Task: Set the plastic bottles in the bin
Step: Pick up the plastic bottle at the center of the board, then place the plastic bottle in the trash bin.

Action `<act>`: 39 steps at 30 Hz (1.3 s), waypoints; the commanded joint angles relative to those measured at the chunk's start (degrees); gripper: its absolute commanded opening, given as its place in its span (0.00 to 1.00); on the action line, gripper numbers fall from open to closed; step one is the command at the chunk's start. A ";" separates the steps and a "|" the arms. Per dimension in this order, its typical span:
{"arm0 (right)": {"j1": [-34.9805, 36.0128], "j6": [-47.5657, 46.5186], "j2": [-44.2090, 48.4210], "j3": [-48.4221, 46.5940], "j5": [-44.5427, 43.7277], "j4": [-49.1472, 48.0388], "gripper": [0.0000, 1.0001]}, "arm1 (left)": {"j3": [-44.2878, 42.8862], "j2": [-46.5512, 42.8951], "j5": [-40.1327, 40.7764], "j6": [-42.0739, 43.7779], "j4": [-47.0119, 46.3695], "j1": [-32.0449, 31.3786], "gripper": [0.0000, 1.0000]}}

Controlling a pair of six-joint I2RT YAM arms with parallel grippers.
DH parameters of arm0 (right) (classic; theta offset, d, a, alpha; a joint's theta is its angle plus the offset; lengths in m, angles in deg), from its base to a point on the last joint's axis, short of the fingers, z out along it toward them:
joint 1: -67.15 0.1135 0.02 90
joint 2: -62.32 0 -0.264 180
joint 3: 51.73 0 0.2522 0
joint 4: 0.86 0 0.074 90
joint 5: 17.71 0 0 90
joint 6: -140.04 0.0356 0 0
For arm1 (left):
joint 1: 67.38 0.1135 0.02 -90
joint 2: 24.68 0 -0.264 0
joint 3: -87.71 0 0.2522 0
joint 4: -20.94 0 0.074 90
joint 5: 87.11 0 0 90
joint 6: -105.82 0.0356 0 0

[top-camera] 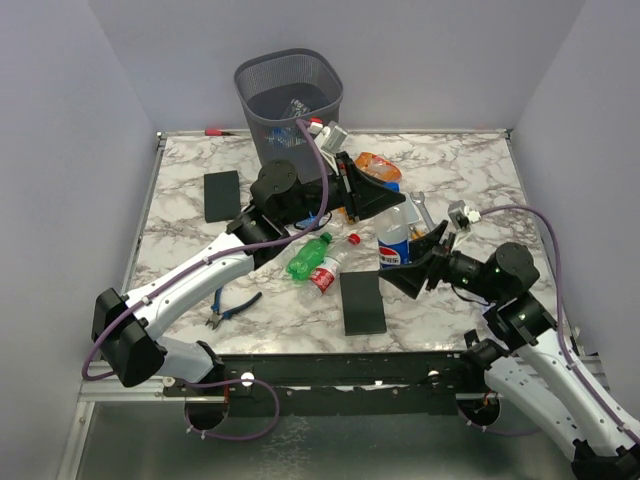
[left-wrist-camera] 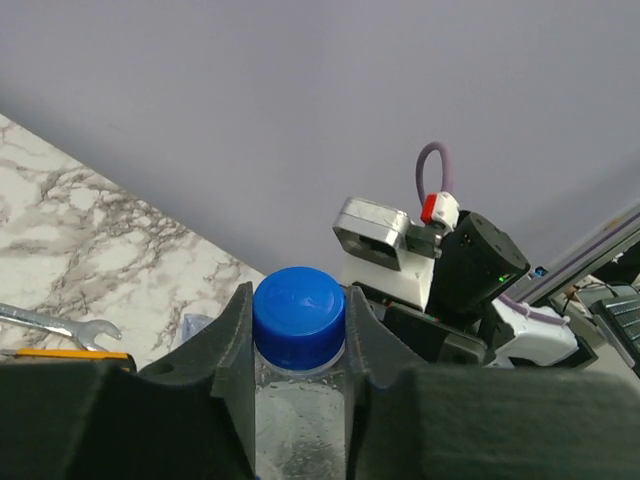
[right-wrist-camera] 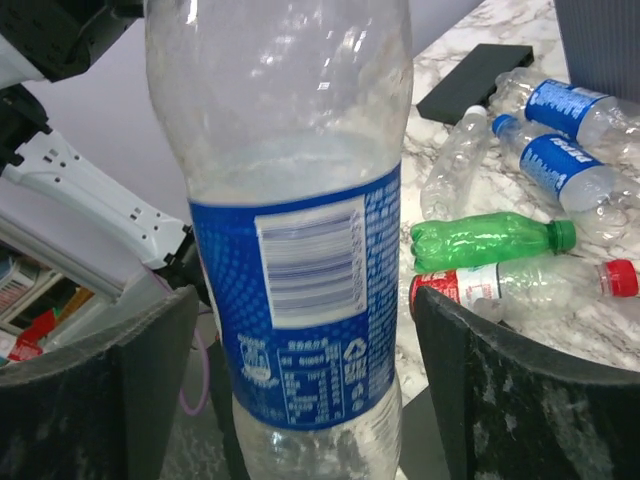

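Handover moment, top view. Clear plastic bottle with blue label (top-camera: 394, 247) is upright just right of desk centre, about 5 o'clock from the dark grey wire-mesh bin (top-camera: 262, 128), which stands at the desk's 12 o'clock edge. The bottle's base is clear of the marble desk (top-camera: 480, 170).

Left gripper (left-wrist-camera: 298, 345): jaws closed on the bottle neck, right under the blue cap (left-wrist-camera: 298, 315). Right gripper (right-wrist-camera: 300, 420): jaws spread either side of the label, a gap on both sides, gripping nothing.

Step in hand, as I read it: the left arm takes the bottle alone and carries it to the bin.
- Keep the pinch under the cap collar. It is a thin hold, so the body will likely swing.
- Lift straight up first, so the base clears the right jaws. The right arm should back off toward 4 o'clock.
- Travel toward 11 o'clock, staying above the rim. The bin looks light, and a knock could tip it.
- Open only when the bottle is over the middle of the mouth.

Left on the desk:
- At 9 o'clock of the held bottle: a green plastic bottle (top-camera: 308, 257) and a clear bottle with red label (top-camera: 328, 272).
- At 12 o'clock of it: an orange plastic wrapper.
- At 6 o'clock of it: a flat black slab (top-camera: 362, 302), not for the bin.
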 commanded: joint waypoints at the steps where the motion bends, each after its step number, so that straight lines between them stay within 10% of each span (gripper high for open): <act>1: 0.35 -0.16 -2.09 -5.49 -2.98 7.89 0.98 | -0.25 -1.54 0.19 2.76 1.43 -0.41 0.00; 18: 0.35 2.77 -0.56 -25.39 -12.65 26.48 1.00 | 0.86 -11.91 25.88 20.75 5.36 -0.04 0.00; 30: 0.29 14.81 9.72 -9.48 -36.66 23.96 1.00 | -6.03 -11.82 49.45 49.20 -2.98 0.32 0.00; 39: 0.36 17.86 9.02 -2.80 -36.74 24.39 1.00 | -23.41 1.05 47.33 43.71 -1.64 14.03 0.00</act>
